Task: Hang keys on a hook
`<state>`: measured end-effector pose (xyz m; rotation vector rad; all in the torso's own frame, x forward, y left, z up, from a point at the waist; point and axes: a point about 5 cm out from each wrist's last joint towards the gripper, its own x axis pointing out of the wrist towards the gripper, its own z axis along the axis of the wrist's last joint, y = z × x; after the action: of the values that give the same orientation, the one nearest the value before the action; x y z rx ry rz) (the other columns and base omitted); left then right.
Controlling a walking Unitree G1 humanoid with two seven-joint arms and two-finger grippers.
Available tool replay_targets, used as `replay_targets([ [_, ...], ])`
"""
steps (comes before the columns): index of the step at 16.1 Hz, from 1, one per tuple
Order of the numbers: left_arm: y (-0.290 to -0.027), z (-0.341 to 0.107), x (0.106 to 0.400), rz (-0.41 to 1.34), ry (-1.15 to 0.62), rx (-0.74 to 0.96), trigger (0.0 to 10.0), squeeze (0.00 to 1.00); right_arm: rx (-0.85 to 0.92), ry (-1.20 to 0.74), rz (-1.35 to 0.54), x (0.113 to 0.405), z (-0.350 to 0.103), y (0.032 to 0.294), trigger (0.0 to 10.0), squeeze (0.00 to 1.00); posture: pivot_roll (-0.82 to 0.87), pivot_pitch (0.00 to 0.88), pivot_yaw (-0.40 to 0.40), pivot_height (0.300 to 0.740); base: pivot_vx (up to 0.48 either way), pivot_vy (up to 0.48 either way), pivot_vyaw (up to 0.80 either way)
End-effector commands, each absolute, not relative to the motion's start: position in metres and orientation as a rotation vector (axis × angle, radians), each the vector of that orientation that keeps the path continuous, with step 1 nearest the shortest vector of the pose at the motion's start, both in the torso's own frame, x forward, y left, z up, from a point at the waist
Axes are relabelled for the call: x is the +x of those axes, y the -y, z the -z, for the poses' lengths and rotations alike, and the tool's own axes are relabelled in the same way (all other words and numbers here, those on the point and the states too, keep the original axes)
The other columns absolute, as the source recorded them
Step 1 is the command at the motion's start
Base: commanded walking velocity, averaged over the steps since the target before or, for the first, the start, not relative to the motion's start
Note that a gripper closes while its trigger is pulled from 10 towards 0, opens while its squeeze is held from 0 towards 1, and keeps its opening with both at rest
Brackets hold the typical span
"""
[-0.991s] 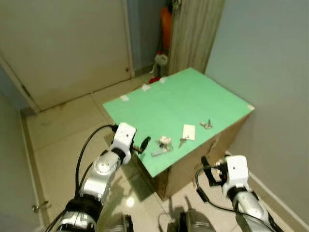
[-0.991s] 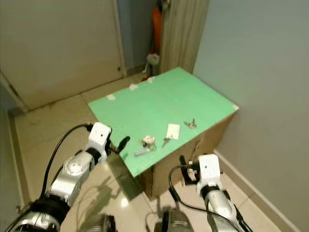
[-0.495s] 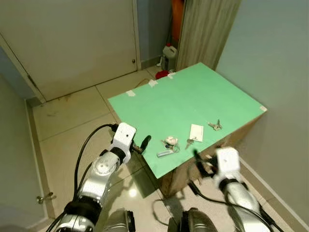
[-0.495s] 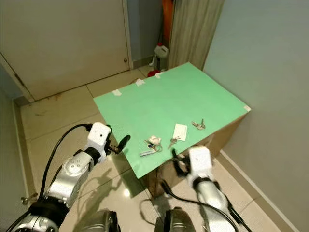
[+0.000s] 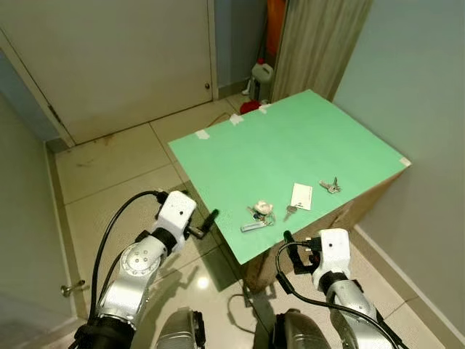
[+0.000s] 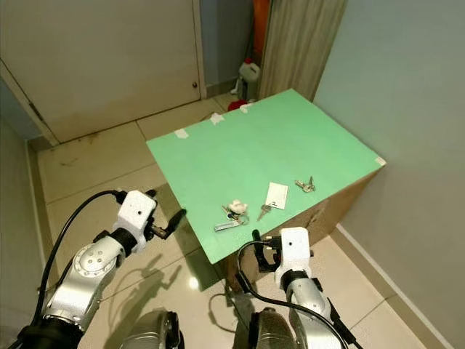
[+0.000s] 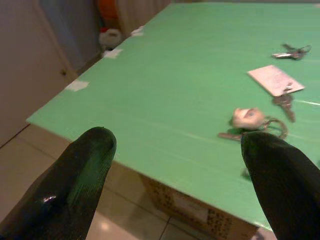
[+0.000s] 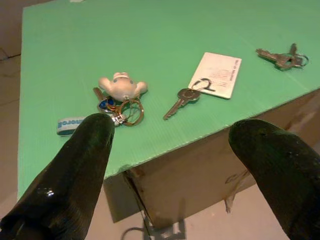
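Note:
Three key sets lie near the front edge of the green tabletop [image 5: 290, 138]. A bunch with a white figure charm and a strap [image 5: 258, 216] lies furthest left. A single key on a white card tag [image 5: 298, 198] is in the middle, and a small pair of keys [image 5: 330, 186] lies at the right. My left gripper [image 5: 209, 218] is open, off the table's left edge, level with the charm bunch [image 7: 250, 122]. My right gripper [image 5: 288, 240] is open, just below the front edge, in front of the charm bunch [image 8: 120, 92] and the tagged key [image 8: 200, 90].
The tabletop rests on a cardboard box [image 5: 341, 218] against the grey right wall. White tape tabs [image 5: 202, 134] mark its far left edge. Behind stand a closed door [image 5: 109, 58], a wood-grain panel, a white bottle [image 5: 261, 71] and a red item [image 5: 249, 107]. Tiled floor spreads left.
The camera has shifted. My right gripper has moved left along the front edge, closer to the charm bunch. My left gripper has drawn back a little from the table's left edge.

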<state>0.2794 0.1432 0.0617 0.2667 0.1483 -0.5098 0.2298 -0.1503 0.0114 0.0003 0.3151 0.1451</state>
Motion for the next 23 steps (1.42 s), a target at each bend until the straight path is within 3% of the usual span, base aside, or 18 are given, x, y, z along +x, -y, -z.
replay_targets([
  [1,-0.137,-0.066,0.283,0.561,-0.135,0.276,10.0,0.0,-0.034,-0.273,-0.123,0.231,-0.017,0.155,10.0,0.0,-0.02,0.118,0.014,0.683,0.0,0.0,0.0],
  [5,-0.125,-0.088,0.32,0.687,-0.081,0.274,10.0,0.0,-0.147,-0.279,0.011,0.196,-0.023,0.2,10.0,0.0,-0.17,0.163,-0.011,0.683,0.0,0.0,0.0],
  [6,-0.118,-0.098,0.331,0.742,-0.064,0.281,10.0,0.0,-0.197,-0.318,0.033,0.166,-0.026,0.217,10.0,0.0,-0.24,0.205,-0.024,0.683,0.0,0.0,0.0],
  [8,-0.11,-0.102,0.336,0.805,-0.06,0.265,10.0,0.0,-0.221,-0.361,0.066,0.14,-0.027,0.227,10.0,0.0,-0.3,0.229,-0.024,0.683,0.0,0.0,0.0],
  [12,-0.105,-0.105,0.346,0.889,-0.092,0.278,10.0,0.0,-0.21,-0.39,0.124,0.111,-0.035,0.225,10.0,0.0,-0.37,0.256,-0.008,0.683,0.0,0.0,0.0],
  [14,-0.123,-0.106,0.362,0.793,-0.191,0.334,10.0,0.0,-0.22,-0.441,0.132,0.079,-0.043,0.22,10.0,0.0,-0.46,0.294,-0.011,0.683,0.0,0.0,0.0],
  [17,-0.132,-0.104,0.364,0.751,-0.224,0.345,10.0,0.0,-0.234,-0.505,0.179,0.045,-0.054,0.225,10.0,0.0,-0.52,0.35,-0.028,0.683,0.0,0.0,0.0],
  [23,-0.122,-0.106,0.366,0.791,-0.244,0.366,10.0,0.0,-0.228,-0.572,0.168,0.021,-0.064,0.214,10.0,0.0,-0.56,0.411,-0.041,0.683,0.0,0.0,0.0],
])
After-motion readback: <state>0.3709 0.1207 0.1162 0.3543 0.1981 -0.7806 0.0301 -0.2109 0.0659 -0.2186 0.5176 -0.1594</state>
